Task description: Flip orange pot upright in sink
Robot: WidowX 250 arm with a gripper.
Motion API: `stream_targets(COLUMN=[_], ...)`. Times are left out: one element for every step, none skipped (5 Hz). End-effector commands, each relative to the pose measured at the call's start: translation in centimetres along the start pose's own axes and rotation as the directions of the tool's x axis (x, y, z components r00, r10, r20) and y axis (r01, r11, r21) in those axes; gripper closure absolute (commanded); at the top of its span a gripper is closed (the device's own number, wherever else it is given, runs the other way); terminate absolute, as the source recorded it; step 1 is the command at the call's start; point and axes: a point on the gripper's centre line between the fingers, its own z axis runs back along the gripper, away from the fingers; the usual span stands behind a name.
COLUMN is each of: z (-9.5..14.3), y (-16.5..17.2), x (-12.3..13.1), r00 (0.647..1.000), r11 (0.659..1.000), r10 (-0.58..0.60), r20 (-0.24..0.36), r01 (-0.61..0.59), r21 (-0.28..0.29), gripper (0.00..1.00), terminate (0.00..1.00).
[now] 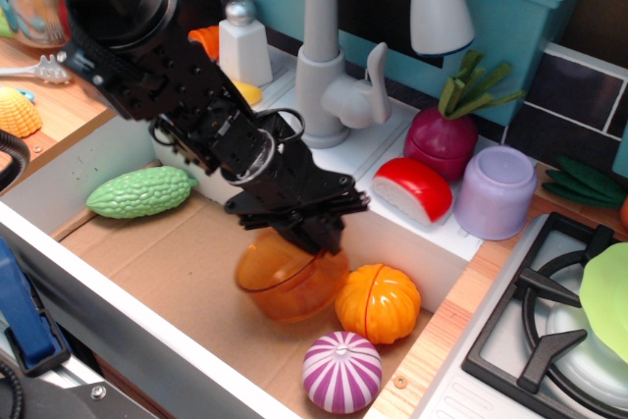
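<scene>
Your pincer [312, 235] sits low in the sink [128, 242], its dark fingers pinching the far rim of the orange pot [289, 285], which rests on the brown floor near the sink's middle, just at 9 o'clock of the orange ribbed ball [379, 302] and seemingly touching it. The pot looks close to upright now, mouth facing up and slightly toward you, base on the cardboard; the blur on it makes the exact tilt hard to judge. Gripping the rim rather than the body makes sense here: it gives you a lever to roll the pot onto its base. The arm comes in from 10 o'clock, passing in front of the faucet [324, 56], so it stays off the things on the ledge, such as the red-and-white piece [413, 188] and the lilac cup [496, 193]. The striped purple ball [341, 371] lies at 5 o'clock of the pot, the green gourd [141, 191] well apart at 9 o'clock. By my judgement the flip is nearly finished; what remains is to settle the base flat and let go without nudging the pot into the ribbed ball.
</scene>
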Motion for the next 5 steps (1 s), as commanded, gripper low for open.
stream_targets(z=[2.5, 2.71, 2.71, 2.71, 2.71], y=[-0.8, -0.74, -0.74, -0.74, -0.74], x=[1.92, 1.66, 1.66, 1.66, 1.66], r00=[0.95, 0.872, 0.872, 0.872, 0.872], r11=[0.905, 0.812, 0.812, 0.812, 0.812], r10=[-0.307, -0.483, -0.483, -0.483, -0.483], r20=[-0.057, -0.082, -0.082, -0.082, -0.082], r01=[0.31, 0.48, 0.48, 0.48, 0.48], r21=[0.29, 0.333, 0.333, 0.333, 0.333], gripper=[1.0, 0.0, 0.0, 0.0, 0.0], terminate=[0.0, 0.0, 0.0, 0.0, 1.0])
